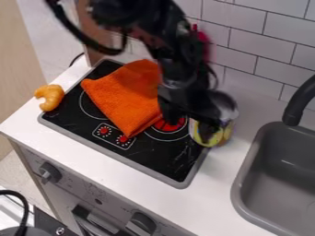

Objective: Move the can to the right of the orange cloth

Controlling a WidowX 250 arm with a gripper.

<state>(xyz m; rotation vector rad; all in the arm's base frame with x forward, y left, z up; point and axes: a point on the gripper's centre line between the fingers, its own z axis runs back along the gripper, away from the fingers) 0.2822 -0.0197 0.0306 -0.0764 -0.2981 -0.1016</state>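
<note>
Camera view put the can [227,120] at the right rim of the toy stove [161,159], well to the right of the orange cloth [128,94] and short of the sink [240,184]. I read it as rigid, its smooth wall apt to slip under a light pinch; whether it was full, I couldn't judge. I'd have wanted a level hold on opposite sides around mid-height, firm but short of denting, and away from the rim.

The black arm [175,55] came in from the top edge, its wrist over the back right of the stove, with the gripper [193,121] hanging down. Its jaws looked spread, one over the burner and the other across the can's near side. I saw no clear pinch. To me the placement seemed met, leaving a careful clearance upward without tipping the can.
</note>
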